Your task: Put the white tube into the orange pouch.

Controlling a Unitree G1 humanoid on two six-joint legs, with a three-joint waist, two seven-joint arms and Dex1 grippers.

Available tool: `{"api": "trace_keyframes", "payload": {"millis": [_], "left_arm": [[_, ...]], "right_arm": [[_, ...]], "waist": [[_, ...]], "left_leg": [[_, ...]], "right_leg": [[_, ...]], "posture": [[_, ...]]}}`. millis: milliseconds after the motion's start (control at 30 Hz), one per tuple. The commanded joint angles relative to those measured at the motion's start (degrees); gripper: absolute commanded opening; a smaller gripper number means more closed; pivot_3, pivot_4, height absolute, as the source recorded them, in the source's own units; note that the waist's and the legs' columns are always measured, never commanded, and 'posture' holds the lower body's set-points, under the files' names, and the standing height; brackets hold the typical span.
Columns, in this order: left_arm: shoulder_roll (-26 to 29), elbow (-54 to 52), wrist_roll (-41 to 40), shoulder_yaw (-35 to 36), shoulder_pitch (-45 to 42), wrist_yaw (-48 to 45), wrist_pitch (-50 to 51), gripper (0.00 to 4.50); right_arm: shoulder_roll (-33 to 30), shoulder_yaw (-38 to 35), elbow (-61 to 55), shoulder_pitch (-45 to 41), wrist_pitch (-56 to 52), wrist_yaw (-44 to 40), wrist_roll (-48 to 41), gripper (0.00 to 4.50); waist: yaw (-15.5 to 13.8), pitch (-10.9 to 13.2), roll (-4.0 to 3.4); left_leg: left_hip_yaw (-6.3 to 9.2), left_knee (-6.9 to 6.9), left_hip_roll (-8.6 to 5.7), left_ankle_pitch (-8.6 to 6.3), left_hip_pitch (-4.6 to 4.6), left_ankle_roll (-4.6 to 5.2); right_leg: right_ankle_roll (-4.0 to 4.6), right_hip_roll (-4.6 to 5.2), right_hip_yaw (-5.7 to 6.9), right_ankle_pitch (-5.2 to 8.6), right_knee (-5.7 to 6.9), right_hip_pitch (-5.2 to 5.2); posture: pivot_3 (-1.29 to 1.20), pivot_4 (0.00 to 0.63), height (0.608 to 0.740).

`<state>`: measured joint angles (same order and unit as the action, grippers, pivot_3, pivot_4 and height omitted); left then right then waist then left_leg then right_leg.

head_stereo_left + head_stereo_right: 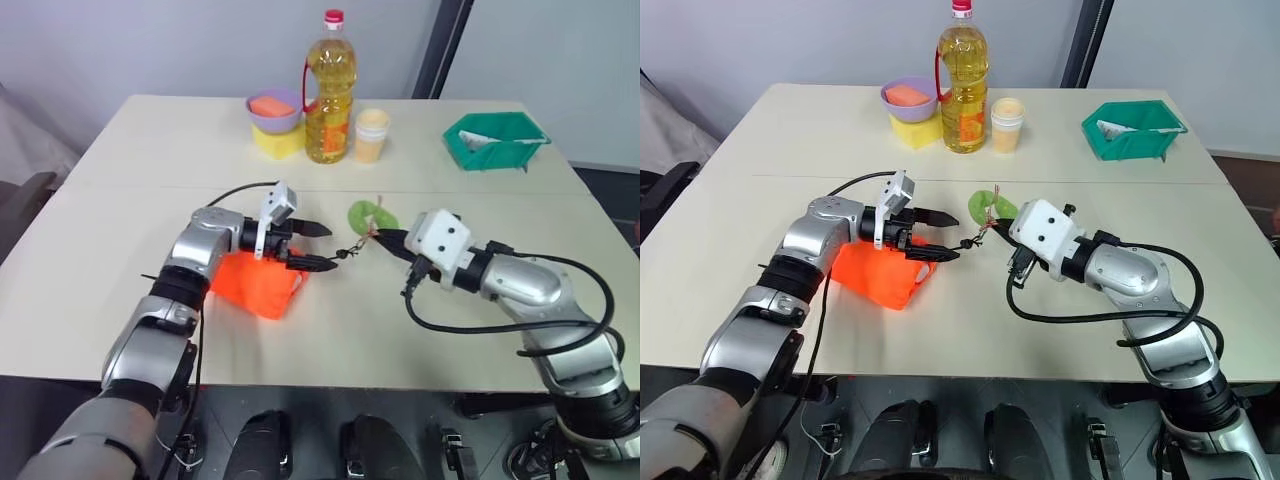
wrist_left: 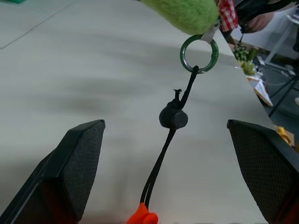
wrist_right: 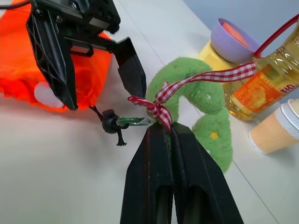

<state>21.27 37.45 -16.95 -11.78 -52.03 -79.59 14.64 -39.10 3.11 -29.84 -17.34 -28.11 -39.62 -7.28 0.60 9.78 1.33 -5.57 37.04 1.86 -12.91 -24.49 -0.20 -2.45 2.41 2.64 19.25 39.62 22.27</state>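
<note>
Orange pouch (image 1: pixel 258 283) is my landmark: it lies on the near half of the pale table (image 1: pixel 140 150), crumpled, its mouth turned toward the table's middle. Through that mouth, in the right wrist view, I see a rounded white shape inside (image 3: pixel 46 94); I judge this is the cap of the white tube, so the tube appears to be already in the pouch.

Directly over the pouch's mouth edge hangs my left gripper (image 1: pixel 312 246), its two black fingers spread wide on either side of the thin dark drawstring (image 2: pixel 161 161). The cord runs from the pouch through a small round black toggle (image 2: pixel 173 117) to a green ring on the green leaf-shaped tag (image 1: pixel 371 215). Just beyond the toggle, my right gripper (image 3: pixel 164 130) has its fingers pressed together, pinching the red checked ribbon tied at the tag.

I judge the step in hand is closing the pouch. The next move calls for the left fingers to close on the toggle or pouch mouth while the right pulls the cord away.

Far behind the pouch stand a yellow oil bottle (image 1: pixel 331 95), a purple bowl (image 1: pixel 274 110), a cream cup (image 1: pixel 371 134) and a green tray (image 1: pixel 495 142).
</note>
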Motion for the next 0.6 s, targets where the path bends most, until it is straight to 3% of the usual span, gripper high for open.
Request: {"api": "trace_keyframes", "payload": {"millis": [33,600], "left_arm": [[0.03,-1.69,-0.48,2.24,0.47,0.57,0.06,4.47],[-2.09,-7.63,-0.66,4.83,4.85,6.62,1.44,4.47]], "right_arm": [[-1.09,-3.35,2.48,1.87,3.09,1.59,1.72,0.0],[-0.84,-3.94,8.92,3.26,7.16,4.33,4.39,0.0]], "waist": [[0.0,0.0,0.0],[0.02,0.0,0.0]], "left_leg": [[0.0,0.03,0.0,-0.02,0.0,0.03],[-0.01,0.11,-0.01,0.01,0.0,0.03]], "right_leg": [[-0.04,0.0,0.0,-0.02,0.0,-0.01],[-0.11,0.01,-0.02,-0.07,0.07,-0.02]], "posture": [[0.0,0.15,0.737],[0.0,0.15,0.737]]}}
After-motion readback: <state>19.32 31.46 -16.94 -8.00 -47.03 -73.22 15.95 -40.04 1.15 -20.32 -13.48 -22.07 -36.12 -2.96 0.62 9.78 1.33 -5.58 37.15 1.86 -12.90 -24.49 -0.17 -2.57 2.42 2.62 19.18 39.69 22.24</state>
